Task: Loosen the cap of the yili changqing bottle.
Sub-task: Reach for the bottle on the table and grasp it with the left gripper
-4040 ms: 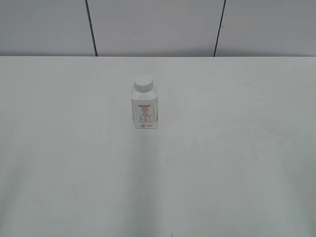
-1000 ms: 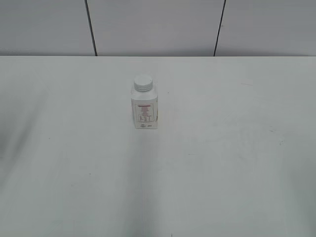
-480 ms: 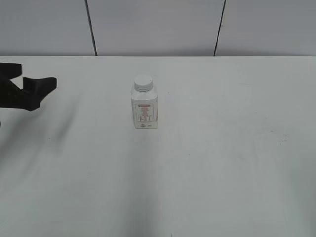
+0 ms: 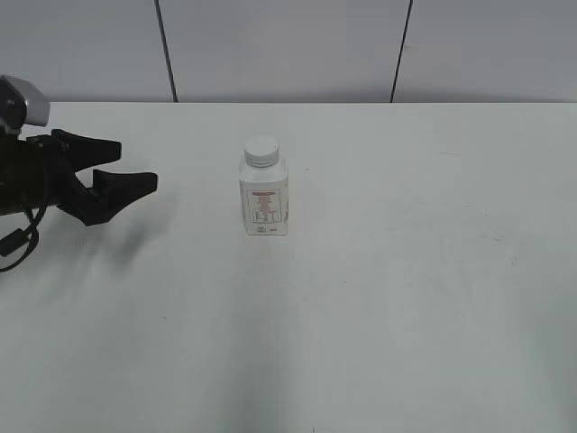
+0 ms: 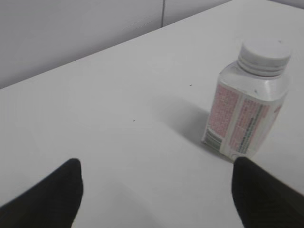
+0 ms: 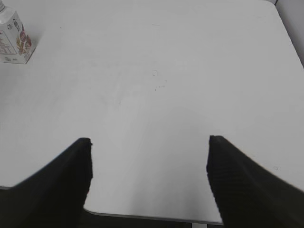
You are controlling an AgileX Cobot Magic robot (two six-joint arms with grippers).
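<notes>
The yili changqing bottle (image 4: 264, 200) stands upright on the white table, small, white and squarish, with a red-print label. Its white ribbed cap (image 4: 261, 151) sits on the neck. My left gripper (image 4: 129, 168) is open and empty, above the table well left of the bottle, its fingers pointing toward it. In the left wrist view the bottle (image 5: 247, 118) and cap (image 5: 264, 54) show at upper right, beyond the open gripper (image 5: 156, 173). My right gripper (image 6: 148, 152) is open and empty over the table's near edge; the bottle (image 6: 13, 40) is far off at upper left. The right gripper is out of the exterior view.
The white table (image 4: 406, 298) spreads wide around the bottle. A grey panelled wall (image 4: 288, 45) rises behind its far edge. The table's near edge (image 6: 152, 217) shows just below the right gripper.
My left gripper has come in from the left edge and moved right toward the bottle. The bottle has not moved.
</notes>
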